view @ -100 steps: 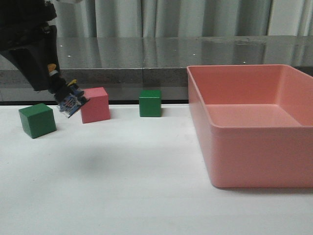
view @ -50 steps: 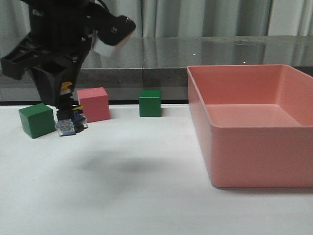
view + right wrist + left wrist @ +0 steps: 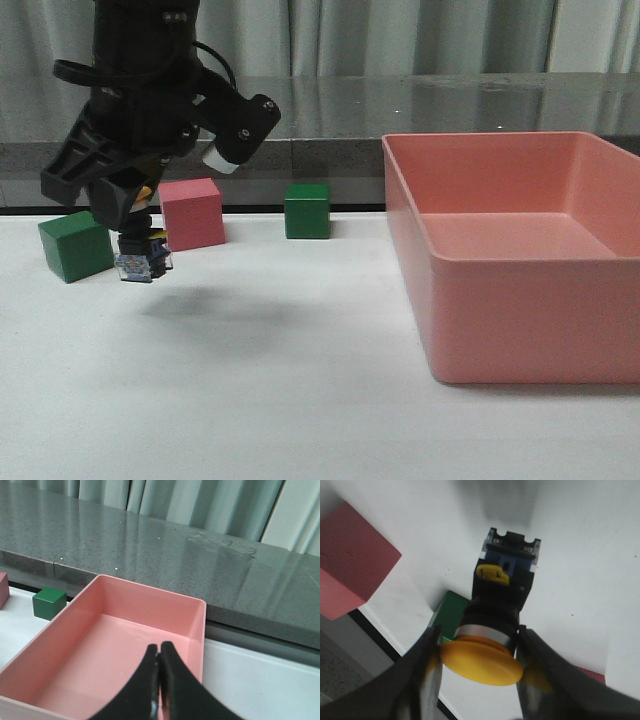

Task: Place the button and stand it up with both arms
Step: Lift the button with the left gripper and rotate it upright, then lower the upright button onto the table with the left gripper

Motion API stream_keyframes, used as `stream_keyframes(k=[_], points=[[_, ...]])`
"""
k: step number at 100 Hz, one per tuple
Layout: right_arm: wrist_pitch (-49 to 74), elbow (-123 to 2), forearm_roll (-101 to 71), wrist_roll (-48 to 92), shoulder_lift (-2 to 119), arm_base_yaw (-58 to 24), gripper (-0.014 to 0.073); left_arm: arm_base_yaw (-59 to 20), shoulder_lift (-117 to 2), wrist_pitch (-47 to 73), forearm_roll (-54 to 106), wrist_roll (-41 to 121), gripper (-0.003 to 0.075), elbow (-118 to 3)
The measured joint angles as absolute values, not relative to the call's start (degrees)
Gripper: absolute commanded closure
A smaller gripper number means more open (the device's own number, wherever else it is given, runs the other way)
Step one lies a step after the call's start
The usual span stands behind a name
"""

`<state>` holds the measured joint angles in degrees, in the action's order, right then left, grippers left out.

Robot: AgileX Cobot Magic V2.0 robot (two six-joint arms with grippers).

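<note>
the button point(image 3: 141, 262) hangs base-down just above the worktop point(image 3: 300, 380) at far left, grasped at its silver collar by the left claw point(image 3: 479, 650). it looks small, rigid, light and top-heavy. one button, two green cubes, two red cubes, one pink bin point(image 3: 520, 250). the right claw point(image 3: 159, 680) is clenched, holding nothing.

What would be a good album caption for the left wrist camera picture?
Left gripper clamps a yellow-capped button, base pointing down toward the white table.

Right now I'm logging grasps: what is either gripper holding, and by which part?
The left gripper holds the button by its silver collar, just under the yellow cap. The right gripper is shut on nothing.
</note>
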<state>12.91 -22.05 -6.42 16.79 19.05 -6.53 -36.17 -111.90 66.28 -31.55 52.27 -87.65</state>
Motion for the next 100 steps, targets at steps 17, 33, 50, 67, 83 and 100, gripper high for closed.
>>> stream_keyframes(k=[17,33,50,67,83,100], points=[[12.91,-22.05,-6.42,16.79,19.05,-6.53,0.0703,-36.17,-113.58,66.14,-31.66,51.9,0.0738,-87.65],[12.91,-22.05,-6.42,16.79,19.05,-6.53,0.0703,-36.17,-115.74,65.92,-31.66,51.9,0.0738,-87.65],[12.69,-22.05,-6.42,16.79,19.05,-6.53,0.0703,-36.17,-116.12,65.8,-31.24,51.9,0.0738,-87.65],[12.46,-22.05,-6.42,16.79,19.05,-6.53,0.0703,-36.17,-116.12,65.68,-30.78,51.78,0.0738,-87.65],[12.46,-22.05,-6.42,16.79,19.05,-6.53,0.0703,-36.17,-116.12,65.6,-30.04,51.67,0.0738,-87.69],[12.46,-22.05,-6.45,16.79,19.05,-6.53,0.0703,-36.17,-116.12,65.55,-29.91,51.56,0.0738,-87.78]])
